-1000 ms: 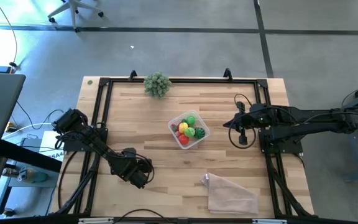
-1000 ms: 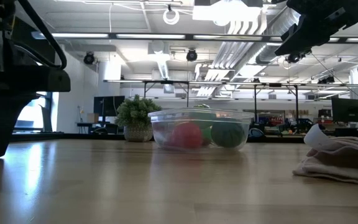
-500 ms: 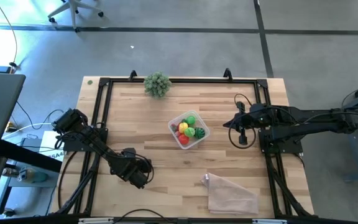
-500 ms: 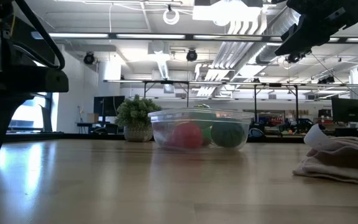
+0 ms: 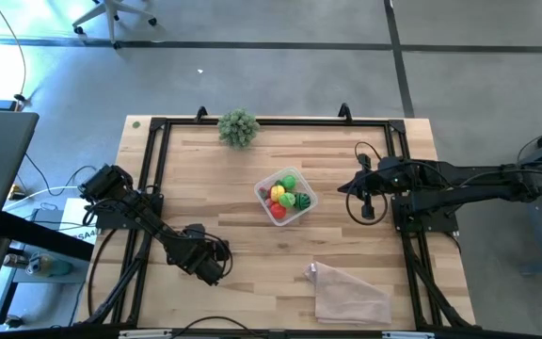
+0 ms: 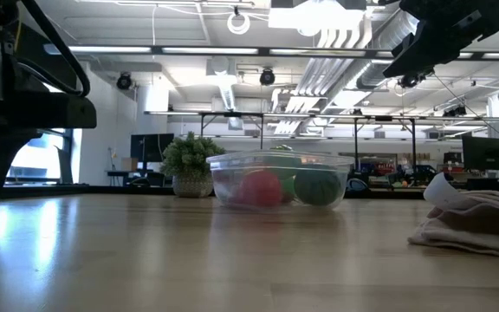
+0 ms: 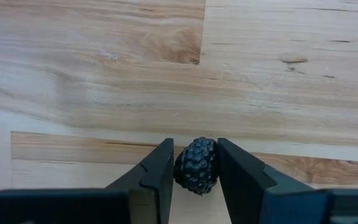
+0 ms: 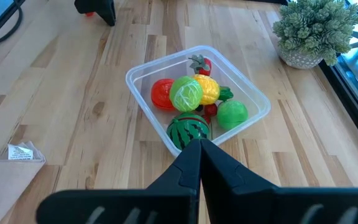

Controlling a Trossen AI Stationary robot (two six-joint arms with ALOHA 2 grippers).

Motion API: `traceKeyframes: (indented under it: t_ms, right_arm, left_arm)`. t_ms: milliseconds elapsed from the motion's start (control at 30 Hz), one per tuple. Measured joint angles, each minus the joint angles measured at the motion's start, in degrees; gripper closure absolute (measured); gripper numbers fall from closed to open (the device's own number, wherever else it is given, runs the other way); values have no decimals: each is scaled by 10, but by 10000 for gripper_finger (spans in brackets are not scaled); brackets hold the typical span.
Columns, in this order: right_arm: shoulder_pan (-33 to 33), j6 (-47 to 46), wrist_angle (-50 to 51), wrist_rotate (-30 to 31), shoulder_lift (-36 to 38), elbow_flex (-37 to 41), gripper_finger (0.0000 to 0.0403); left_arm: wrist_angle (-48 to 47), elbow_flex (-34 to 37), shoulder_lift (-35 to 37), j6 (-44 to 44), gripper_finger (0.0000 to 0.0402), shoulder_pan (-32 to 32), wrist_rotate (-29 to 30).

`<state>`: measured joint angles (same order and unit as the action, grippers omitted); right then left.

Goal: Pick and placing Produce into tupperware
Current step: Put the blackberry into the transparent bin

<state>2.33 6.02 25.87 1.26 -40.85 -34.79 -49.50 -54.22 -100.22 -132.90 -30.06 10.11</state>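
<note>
The left claw (image 7: 194,171) is down at the light wooden slatted bench (image 5: 205,179), over its near left part. Its two dark fingers (image 7: 157,177) stand narrowly apart with a small dark bumpy berry (image 7: 196,165) between them; both inner faces look to be against the berry's sides, so the claw seems closed on it, and the berry sits low, at or just above the wood. In the high view the left claw (image 5: 216,266) is hidden under its own wrist, and the berry cannot be made out there.

Well off to the right of that claw and farther back, near the middle of the bench, sits the small clear square plastic tub with rounded corners (image 5: 307,209). It holds a striped green melon ball (image 8: 188,131), a pale green leafy ball (image 8: 186,93), a yellow fruit (image 8: 208,89), a flat red round piece (image 8: 161,93), a plain green ball (image 8: 232,114) and a small red piece with a green stalk (image 8: 201,64). Beyond the tub, at the far edge, stands a bushy grey-green leafy clump in a pale pot (image 5: 238,126).

In front of the tub, toward the near right corner, lies a flat crinkled beige cloth (image 5: 351,295).

The right claw (image 8: 199,149) hangs above the bench just to the right of the tub, its fingers pressed together with nothing between them, and the melon ball lies just ahead of its tips.
</note>
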Motion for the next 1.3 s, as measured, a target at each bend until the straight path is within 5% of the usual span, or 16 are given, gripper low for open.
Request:
traceKeyframes:
  t_ms: [1300]
  right_arm:
    - [0, 0, 0, 0, 0, 0, 402]
  left_arm:
    - [-4, -4, -2, -11, 310, 0, 14]
